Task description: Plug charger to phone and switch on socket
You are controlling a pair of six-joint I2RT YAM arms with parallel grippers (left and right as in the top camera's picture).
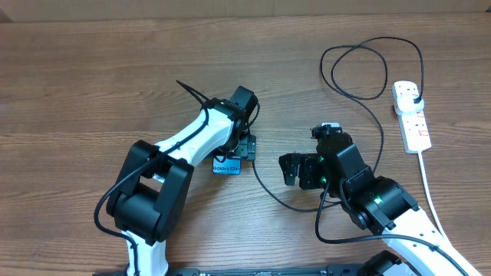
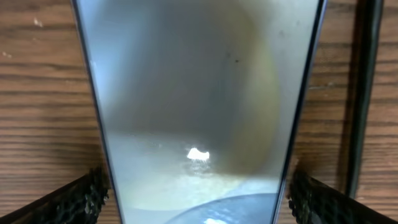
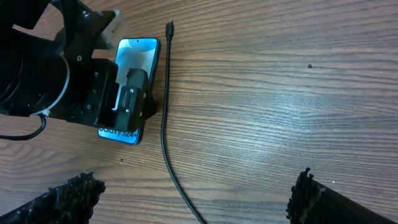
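The phone (image 1: 226, 165) lies flat on the wooden table, its blue screen with "Galaxy" text showing in the right wrist view (image 3: 134, 56). My left gripper (image 1: 239, 149) straddles it, a finger against each long edge; the screen (image 2: 199, 93) fills the space between its fingers (image 2: 199, 190). The charger cable (image 1: 265, 190) runs beside the phone, its connector tip (image 3: 169, 26) lying free on the wood near the phone's far end. My right gripper (image 1: 294, 169) is open and empty, well above the table and the cable (image 3: 163, 124). The charger's black plug (image 1: 414, 96) sits in the white socket (image 1: 413, 123).
The cable makes a large loop (image 1: 360, 69) at the back right. The socket's thick white cord (image 1: 431, 195) runs toward the front right, past my right arm. The cable also shows as a dark line right of the phone (image 2: 364, 93).
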